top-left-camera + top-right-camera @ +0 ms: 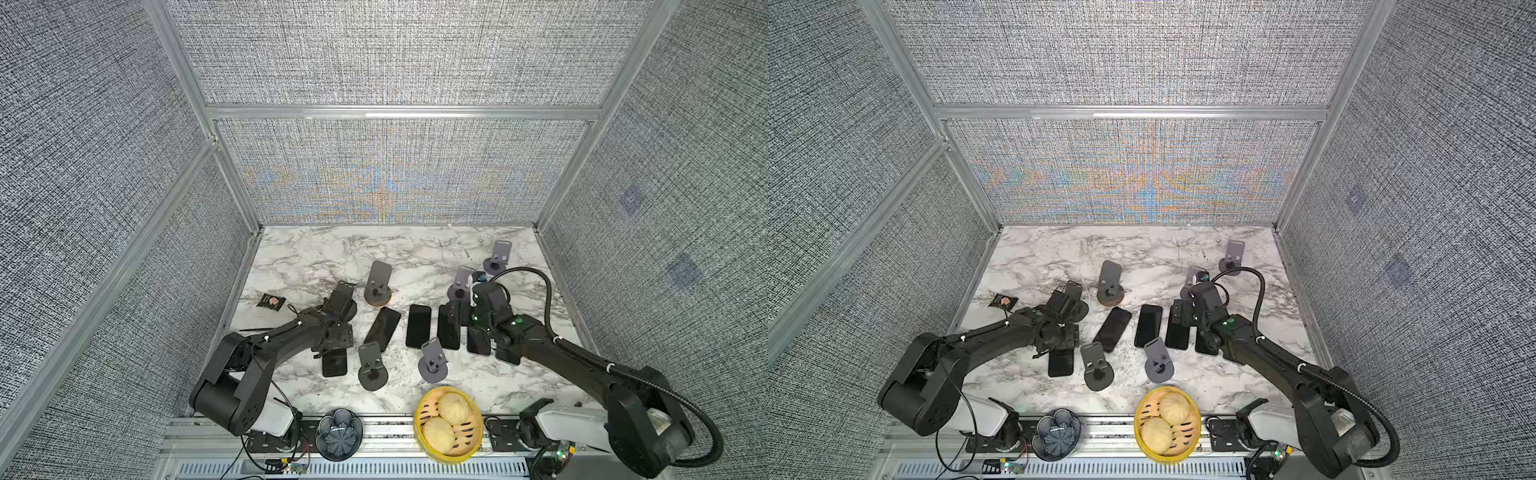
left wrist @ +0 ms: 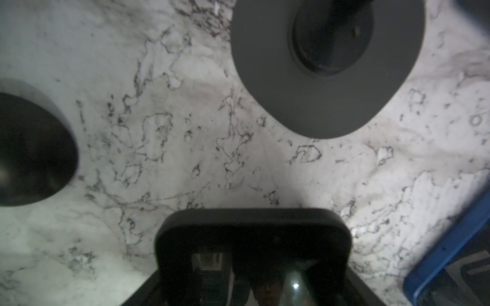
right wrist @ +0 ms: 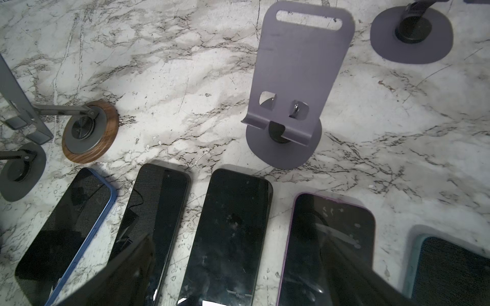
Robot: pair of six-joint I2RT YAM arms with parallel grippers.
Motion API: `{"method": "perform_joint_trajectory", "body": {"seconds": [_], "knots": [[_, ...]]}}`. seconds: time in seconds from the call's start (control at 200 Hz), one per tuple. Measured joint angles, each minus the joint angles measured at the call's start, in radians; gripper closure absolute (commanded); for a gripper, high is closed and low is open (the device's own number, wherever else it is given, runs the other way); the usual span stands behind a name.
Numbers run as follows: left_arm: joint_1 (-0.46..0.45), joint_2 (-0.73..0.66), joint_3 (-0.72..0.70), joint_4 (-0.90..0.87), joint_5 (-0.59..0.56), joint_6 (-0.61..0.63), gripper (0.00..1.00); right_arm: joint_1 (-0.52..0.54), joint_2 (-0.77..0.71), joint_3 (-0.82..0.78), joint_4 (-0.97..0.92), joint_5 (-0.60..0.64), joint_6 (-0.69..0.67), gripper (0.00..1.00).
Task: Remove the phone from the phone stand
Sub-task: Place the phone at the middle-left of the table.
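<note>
A black phone (image 1: 334, 362) lies flat on the marble table (image 1: 307, 257) under my left wrist. In the left wrist view its rounded end (image 2: 253, 227) sits between my left gripper's jaws, which are too dark to read. My left gripper (image 1: 331, 345) points down at it. Just behind that wrist stands an empty black phone stand (image 1: 343, 296). My right gripper (image 3: 237, 238) hovers open over a row of phones with nothing held. In a top view the right gripper (image 1: 457, 315) is at the row's far end.
Several phones lie side by side mid-table, the leftmost in a blue case (image 1: 382, 328). Empty stands stand around: one with a wooden base (image 1: 377, 291), two grey (image 1: 372, 370) (image 1: 434, 361), three lilac (image 1: 460, 282) (image 1: 498, 257). A yellow steamer basket (image 1: 422, 432) and a dark bowl (image 1: 338, 434) stand at the front edge.
</note>
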Motion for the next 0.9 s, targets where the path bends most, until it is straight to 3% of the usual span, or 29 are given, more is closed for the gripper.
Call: {"method": "perform_joint_trajectory", "body": {"seconds": [0.635,0.901], "knots": [[0.0,0.007,0.011,0.006,-0.003,0.002,0.21,0.0,-0.006,0.0,-0.003,-0.001,0.0,0.01],[0.0,-0.113,0.043,-0.092,0.034,0.01,0.14,0.0,-0.002,0.0,-0.004,0.0,0.0,0.01]]}}
